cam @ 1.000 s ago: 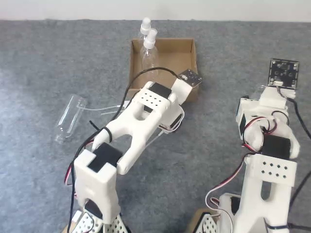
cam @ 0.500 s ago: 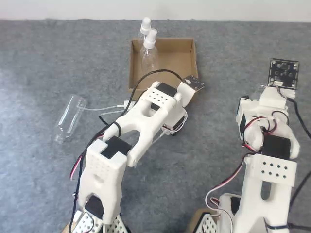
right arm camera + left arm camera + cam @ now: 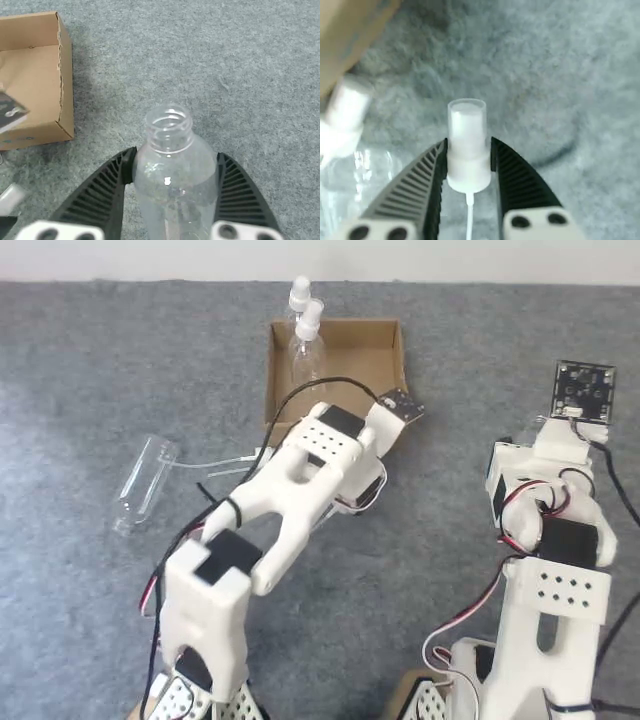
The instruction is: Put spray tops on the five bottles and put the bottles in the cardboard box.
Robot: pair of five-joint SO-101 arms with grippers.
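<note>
1. Since a second ago my left arm (image 3: 290, 490) has swung its wrist a little nearer the box (image 3: 385, 355) and its elbow has shifted. My right arm (image 3: 550, 540) has kept still.
2. My left gripper (image 3: 468, 165) is clenched on a spray top (image 3: 466, 140). Both ribbed fingers press its white collar and its thin tube hangs between them. It is over the grey carpet (image 3: 450, 360), just beside the box's near wall.
3. My right gripper (image 3: 170, 185) grasps an open bottle (image 3: 172, 175) upright by its shoulders, the neck bare. It is to the right, well apart from the box.
4. Two capped bottles (image 3: 308, 340) stand at the box's far left corner, one behind the other. I cannot tell whether the farther one is inside.
5. Another bottle (image 3: 143, 485) lies on its side on the carpet left of the box, with no top on it. Thin tubes (image 3: 215, 465) lie between it and my left arm.
</note>
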